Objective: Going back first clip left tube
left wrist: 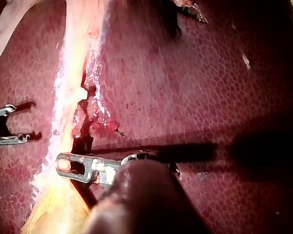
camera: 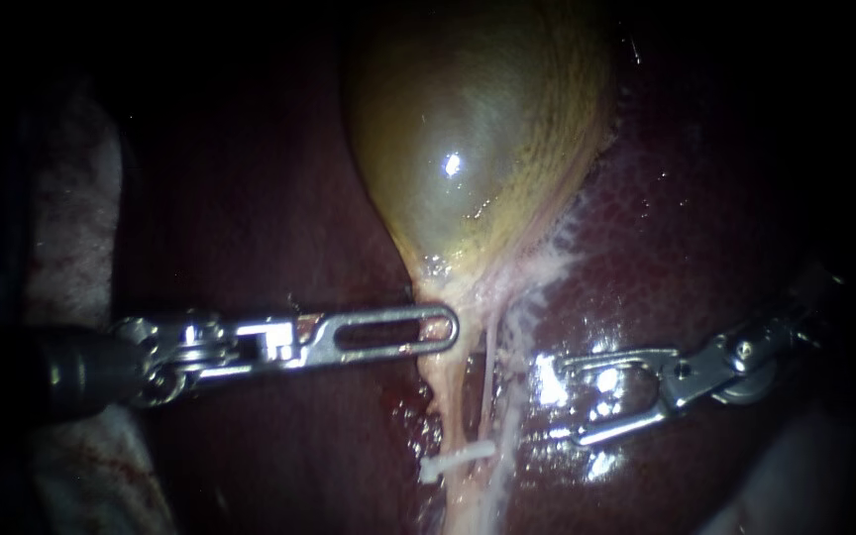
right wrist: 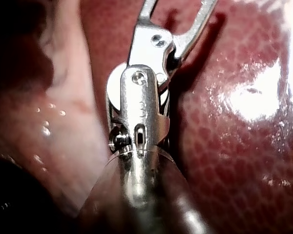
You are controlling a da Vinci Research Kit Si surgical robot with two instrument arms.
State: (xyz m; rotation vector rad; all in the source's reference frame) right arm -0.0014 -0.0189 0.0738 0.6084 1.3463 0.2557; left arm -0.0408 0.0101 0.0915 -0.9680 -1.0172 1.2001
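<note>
The yellow-green gallbladder [camera: 468,149] narrows to a pale neck that runs down into the left tube [camera: 453,401]. A white clip [camera: 458,458] sits across this tube low in the endoscope view and shows in the left wrist view as a small white clip [left wrist: 79,91]. My left instrument [camera: 443,329] lies level with its slotted jaws shut on the gallbladder's neck, as my left instrument [left wrist: 63,165] also shows in its own wrist view. My right instrument [camera: 572,396] rests over the liver to the right of the tubes, jaws open and empty, apart from the clip.
A thinner pale strand [camera: 492,381] runs beside the left tube. Dark red liver [camera: 705,248] surrounds everything. Pale cloth [camera: 71,218] lies at the far left. My right instrument's open jaws [left wrist: 17,124] [right wrist: 180,7] hold nothing.
</note>
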